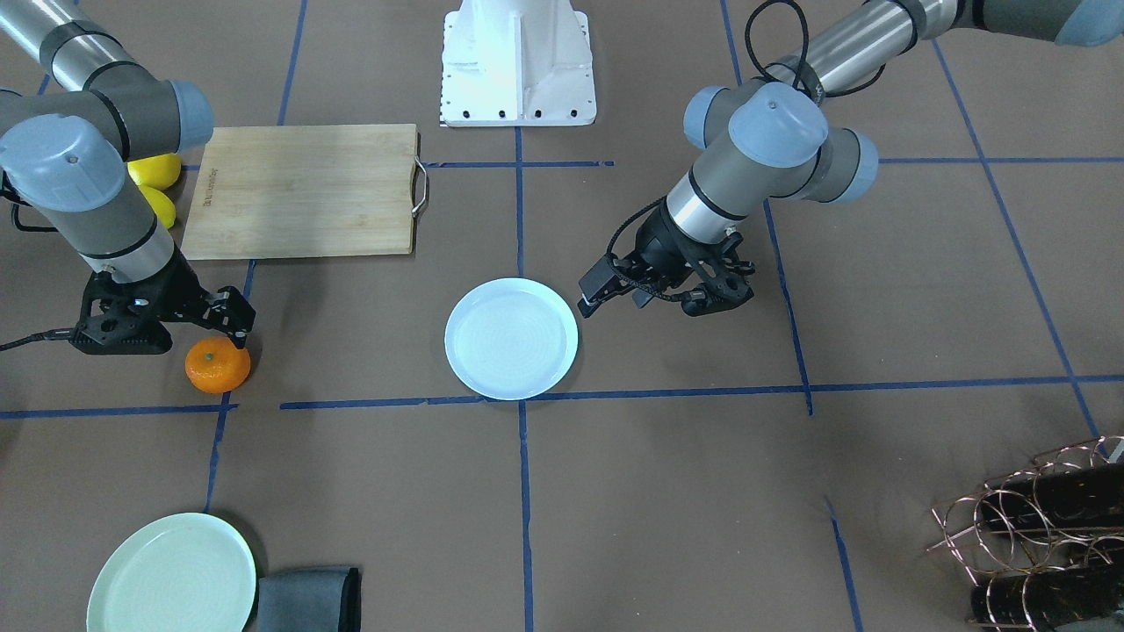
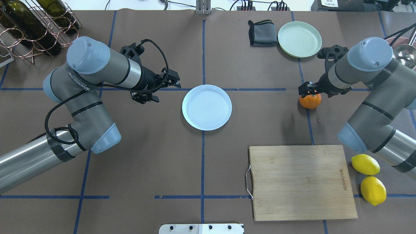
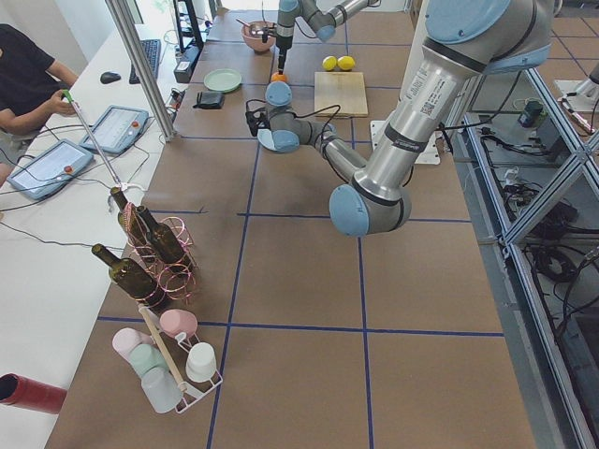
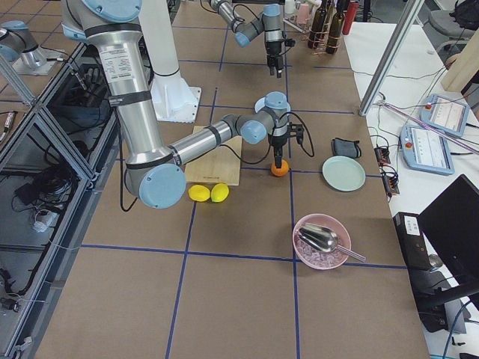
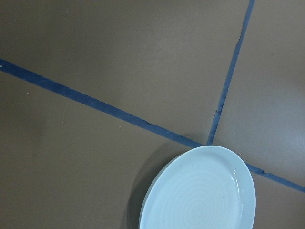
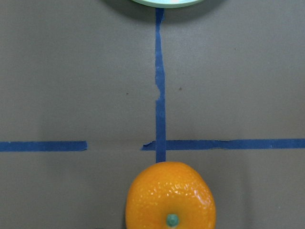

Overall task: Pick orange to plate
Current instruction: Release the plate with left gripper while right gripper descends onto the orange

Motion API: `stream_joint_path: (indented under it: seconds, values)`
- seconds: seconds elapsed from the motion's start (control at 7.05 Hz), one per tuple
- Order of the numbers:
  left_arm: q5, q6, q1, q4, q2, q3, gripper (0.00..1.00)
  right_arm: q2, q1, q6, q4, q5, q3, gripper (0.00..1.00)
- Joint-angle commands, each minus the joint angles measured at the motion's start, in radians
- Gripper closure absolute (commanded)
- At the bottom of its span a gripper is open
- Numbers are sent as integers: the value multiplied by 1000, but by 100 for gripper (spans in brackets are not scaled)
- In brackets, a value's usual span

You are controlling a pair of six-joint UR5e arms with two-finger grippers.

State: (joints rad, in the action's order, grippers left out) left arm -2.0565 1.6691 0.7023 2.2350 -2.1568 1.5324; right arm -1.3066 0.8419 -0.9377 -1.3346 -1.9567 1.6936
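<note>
The orange lies on the brown table on my right-hand side, stem dot up, and fills the bottom of the right wrist view. My right gripper hangs just above it, pointing down; it looks open, with nothing held. The pale bluish-white plate sits bare at the table's middle, and its edge shows in the left wrist view. My left gripper hovers beside the plate's rim, apparently open with nothing in it.
A wooden cutting board lies near me on the right, with two lemons beside it. A mint-green plate and grey cloth sit far right. A bottle rack stands far left.
</note>
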Motion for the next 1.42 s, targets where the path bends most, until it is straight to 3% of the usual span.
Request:
stream_joint_path:
  seconds: [0.0,1.28]
  values:
    - [1,0,0,0,8,12,0,21,-7,3,0,16,-29,0]
    - [-1,-2,3,0,43,58,0,63,-11,22,0,18,-110,0]
